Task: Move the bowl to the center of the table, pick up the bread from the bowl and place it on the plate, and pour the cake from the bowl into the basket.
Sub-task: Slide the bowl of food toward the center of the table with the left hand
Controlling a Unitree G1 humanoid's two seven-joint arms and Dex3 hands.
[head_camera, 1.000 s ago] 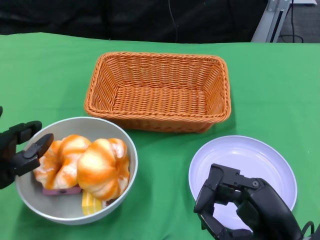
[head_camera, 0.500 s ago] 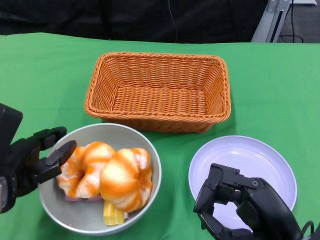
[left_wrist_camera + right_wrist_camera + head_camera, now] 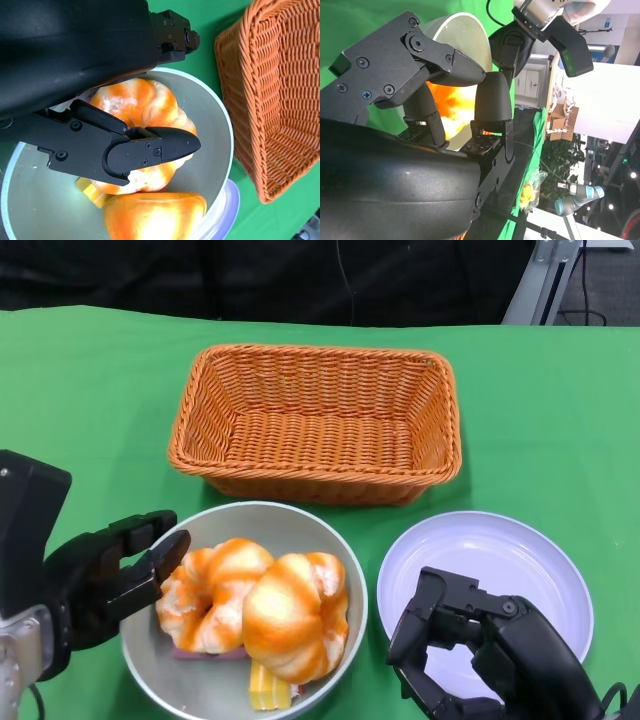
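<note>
- Sitting on the green cloth-covered table [image 3: 90, 390], the round grey bowl [image 3: 330, 550] with a smooth matte wall lies just in front of the orange woven wicker basket [image 3: 316, 420], towards its left half, its far rim close to the basket's near wall.
- Two glossy, knotted bread rolls [image 3: 255, 602], orange with pale cream streaks, fill most of the bowl and lie side by side, touching each other.
- A flat pinkish-purple slab [image 3: 208, 652] shows under the roll farther from the plate; a small yellow ribbed cake piece [image 3: 266, 690] pokes out beneath the other roll at the bowl's near rim.
- The left hand [image 3: 110, 575], black and hard-shelled with visible screws, is at the bowl's side away from the plate; its fingers [image 3: 150, 150] reach over the rim and across the nearest roll, and the thumb lies outside the wall. Whether it actually clamps the rim cannot be told from these views.
- The basket is rectangular with rounded corners, tightly woven, its walls flaring outward to a braided rim.
- A round, smooth pale lavender plate [image 3: 520, 550] with a shallow raised edge lies in front of the basket's right end, just beside the bowl and apart from it.
- The right hand [image 3: 470, 645], black and angular, hovers over the plate's near part with its fingers curled inward and nothing in them.
- From the right wrist view, the bowl's pale rim [image 3: 470, 30] and the orange of the bread show between that hand's bent fingers [image 3: 492, 100].
</note>
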